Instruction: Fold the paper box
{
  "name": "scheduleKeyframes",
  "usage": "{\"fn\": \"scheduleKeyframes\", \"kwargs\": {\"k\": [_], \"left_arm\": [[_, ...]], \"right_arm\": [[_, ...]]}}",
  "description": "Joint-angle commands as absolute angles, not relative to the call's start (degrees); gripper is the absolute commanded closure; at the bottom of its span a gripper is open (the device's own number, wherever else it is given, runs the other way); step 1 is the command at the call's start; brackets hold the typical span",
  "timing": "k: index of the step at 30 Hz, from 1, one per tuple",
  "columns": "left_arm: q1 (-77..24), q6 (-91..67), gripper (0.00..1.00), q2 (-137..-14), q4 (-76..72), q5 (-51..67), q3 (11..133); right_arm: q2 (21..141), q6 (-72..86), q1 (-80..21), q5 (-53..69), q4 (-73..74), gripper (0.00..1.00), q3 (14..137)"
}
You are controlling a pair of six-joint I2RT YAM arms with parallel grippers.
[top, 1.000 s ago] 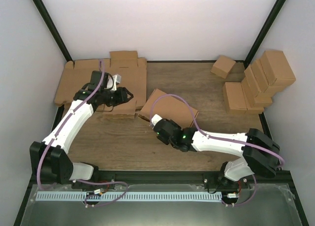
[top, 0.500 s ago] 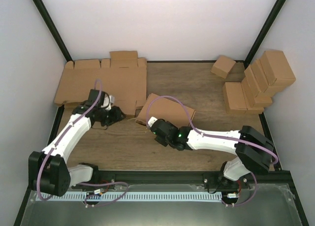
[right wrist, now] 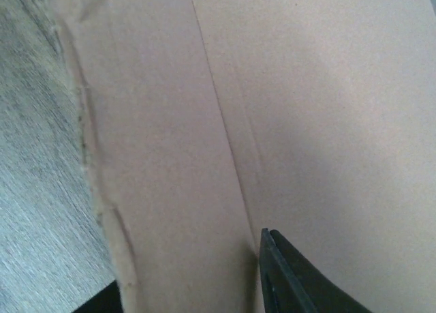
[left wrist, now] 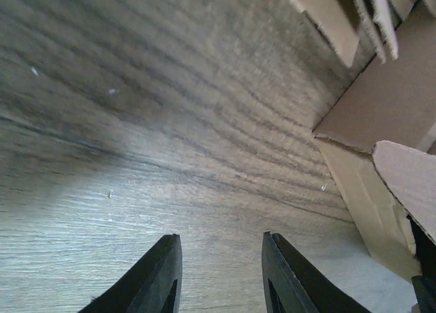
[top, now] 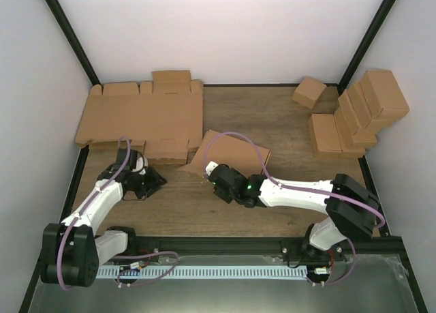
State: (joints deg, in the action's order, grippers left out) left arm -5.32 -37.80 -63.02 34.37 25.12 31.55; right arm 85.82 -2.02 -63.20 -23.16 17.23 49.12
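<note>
Containers. The plain brown cardboard paper box [top: 235, 151] lies near the middle of the wood-grain table [top: 279, 118], closed over and skewed, its long sides running from 10 o'clock to 4 o'clock. What it holds cannot be seen. At 2 to 3 o'clock a cluster of smaller closed brown cardboard boxes [top: 357, 115] stands packed together against the right wall. One more small closed brown box [top: 308, 92] sits apart at 1 o'clock. At 10 to 11 o'clock a pile of flat brown cardboard blanks [top: 146, 115] lies spread against the far left corner.

Edges and room. The paper box's 9 o'clock corner lies just beside the near right corner of the blanks. Whether they touch cannot be told. Bare wood lies between the paper box and the cluster, and in a strip along the 6 o'clock side.

Grippers. The right gripper [top: 208, 171] is at the paper box's 8 o'clock edge. In the wrist view its dark fingers [right wrist: 286, 282] stand either side of a cardboard edge. Whether they pinch it cannot be told. The left gripper [top: 155, 181] sits low over bare wood at 8 o'clock, near the blanks. Its fingers [left wrist: 160, 275] stand partly apart with nothing between them.
</note>
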Motion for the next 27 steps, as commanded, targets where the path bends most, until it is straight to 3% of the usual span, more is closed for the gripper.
{"fn": "scheduleKeyframes", "kwargs": {"k": [1,5,7,8,12,17,21,24,27], "left_arm": [[-5.1,-42.3,0.65,-63.1,27.3,31.0,27.7],[-5.3,-43.2,0.65,-64.3,24.1,33.2,25.0],[-5.3,-43.0,0.65,-64.8,23.6,33.1,24.4],[-5.4,-43.0,0.65,-65.0,23.2,33.1,24.2],[-5.7,-42.9,0.65,-66.0,22.0,33.4,23.5],[-6.0,-42.4,0.65,-66.8,21.9,33.0,23.3],[-6.6,-43.2,0.65,-66.5,21.6,32.9,23.2],[-7.4,-42.9,0.65,-65.8,22.6,32.9,23.8],[-8.4,-42.2,0.68,-65.5,23.1,33.7,23.9]], "right_arm": [[83.1,-1.1,-62.2,-20.0,17.3,0.6,52.1],[79.1,-1.5,-61.0,-12.5,17.3,0.27,53.2],[77.1,-2.0,-60.4,-6.6,17.8,0.03,54.0],[76.3,-2.3,-60.0,-3.9,18.1,0.01,54.6],[73.9,-2.6,-56.2,7.0,20.7,0.0,58.3],[71.8,0.2,-41.8,23.8,18.0,0.0,59.9],[79.5,3.6,-29.8,30.4,17.5,0.02,62.5],[87.1,5.6,-23.4,32.6,16.1,0.12,64.6],[93.8,7.6,-17.7,36.8,13.3,0.36,65.9]]}}
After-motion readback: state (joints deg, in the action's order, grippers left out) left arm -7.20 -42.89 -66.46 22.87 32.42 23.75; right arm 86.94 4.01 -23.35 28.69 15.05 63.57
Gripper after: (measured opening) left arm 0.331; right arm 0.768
